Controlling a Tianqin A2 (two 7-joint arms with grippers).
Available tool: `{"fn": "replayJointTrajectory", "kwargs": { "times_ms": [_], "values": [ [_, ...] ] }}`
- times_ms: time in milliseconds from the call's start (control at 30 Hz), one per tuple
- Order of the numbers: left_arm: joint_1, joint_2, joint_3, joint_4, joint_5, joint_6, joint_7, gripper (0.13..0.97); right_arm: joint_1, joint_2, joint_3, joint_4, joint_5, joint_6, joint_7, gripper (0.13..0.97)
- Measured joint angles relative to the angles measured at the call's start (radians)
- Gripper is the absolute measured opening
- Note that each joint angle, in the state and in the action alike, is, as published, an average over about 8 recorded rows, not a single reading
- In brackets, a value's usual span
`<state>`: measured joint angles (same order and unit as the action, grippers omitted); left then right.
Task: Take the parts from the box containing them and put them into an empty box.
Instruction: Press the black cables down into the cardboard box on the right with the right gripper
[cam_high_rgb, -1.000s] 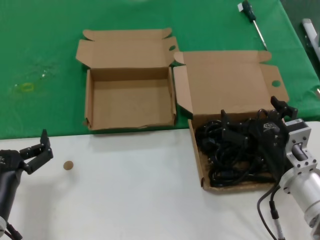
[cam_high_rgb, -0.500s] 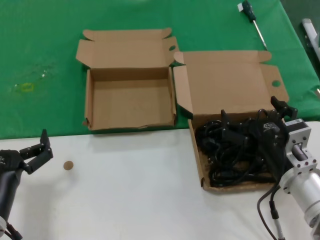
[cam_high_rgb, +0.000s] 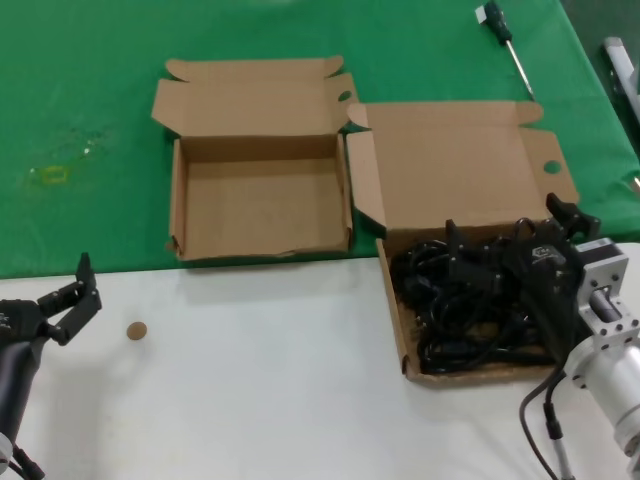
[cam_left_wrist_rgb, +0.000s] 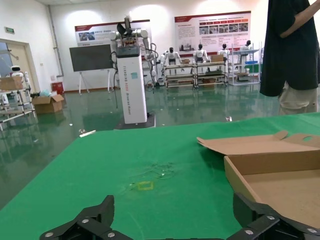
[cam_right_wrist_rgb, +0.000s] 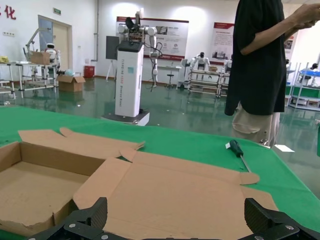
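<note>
Green cloth covers the far part of the table (cam_high_rgb: 90, 90), white the near part; behind it lies a hall with display boards. Two cardboard boxes sit side by side. Black cords (cam_high_rgb: 450, 310), seemingly several tangled, fill the shallow box (cam_high_rgb: 400, 340), with the right gripper (cam_high_rgb: 510, 235) spread over them. Beside it stands the empty box (cam_high_rgb: 262, 205). Nearer, the left gripper (cam_high_rgb: 68, 300) hangs released.
</note>
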<state>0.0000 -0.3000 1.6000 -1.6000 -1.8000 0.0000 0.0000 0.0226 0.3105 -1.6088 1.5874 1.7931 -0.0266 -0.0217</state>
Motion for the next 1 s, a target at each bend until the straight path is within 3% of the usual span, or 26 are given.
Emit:
{"fn": "replayJointTrajectory", "kwargs": {
  "times_ms": [200,400,467,600,867,1000],
  "values": [
    [0.000,0.000,0.000,0.000,0.000,0.000,0.000,0.808,-0.009,0.036,-0.008,0.011,0.002,-0.001,0.007,0.966],
    [0.000,0.000,0.000,0.000,0.000,0.000,0.000,0.668,-0.013,0.123,-0.026,0.025,0.002,-0.064,0.014,0.966],
    [0.000,0.000,0.000,0.000,0.000,0.000,0.000,0.621,-0.009,0.159,-0.023,0.024,0.009,-0.113,0.007,0.966],
    [0.000,0.000,0.000,0.000,0.000,0.000,0.000,0.621,0.013,0.231,-0.003,0.004,0.038,-0.245,-0.034,0.966],
    [0.000,0.000,0.000,0.000,0.000,0.000,0.000,0.401,0.124,0.372,0.035,-0.095,0.082,-0.515,-0.205,0.966],
    [0.000,0.000,0.000,0.000,0.000,0.000,0.000,0.343,0.205,0.445,0.028,-0.150,0.086,-0.645,-0.299,0.966]
  ]
}}
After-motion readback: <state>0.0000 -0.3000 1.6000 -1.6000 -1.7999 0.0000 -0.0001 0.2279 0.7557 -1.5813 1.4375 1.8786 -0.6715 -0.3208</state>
